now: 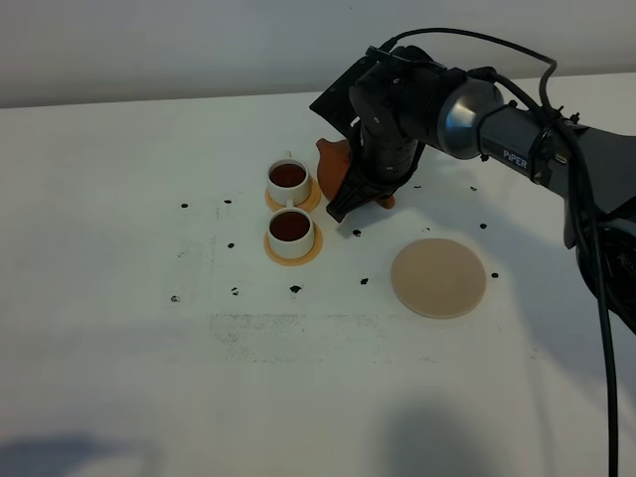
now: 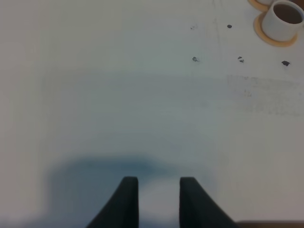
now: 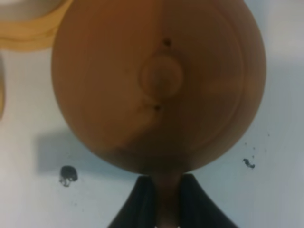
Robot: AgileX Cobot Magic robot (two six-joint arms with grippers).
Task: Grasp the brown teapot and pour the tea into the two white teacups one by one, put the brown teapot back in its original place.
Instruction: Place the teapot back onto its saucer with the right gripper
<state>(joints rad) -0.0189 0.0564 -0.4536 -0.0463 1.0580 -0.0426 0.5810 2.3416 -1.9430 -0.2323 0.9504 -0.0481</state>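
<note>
The brown teapot [image 1: 333, 164] is held above the table just right of the two white teacups, mostly hidden under my right arm. In the right wrist view the teapot [image 3: 161, 80] fills the frame from above, lid knob in the middle. My right gripper [image 3: 166, 202] is shut on its handle. The far teacup [image 1: 288, 179] and the near teacup [image 1: 290, 233] each hold dark tea and stand on orange-tan discs. The large pale-beige coaster [image 1: 438, 277] lies bare to the right. My left gripper [image 2: 158, 202] is open and empty over bare table; one teacup [image 2: 283, 20] shows far off.
Small dark specks [image 1: 295, 289] are scattered on the white table [image 1: 119, 378] around the cups and coaster. My right arm [image 1: 497, 124] reaches in from the right edge, with cables hanging along it.
</note>
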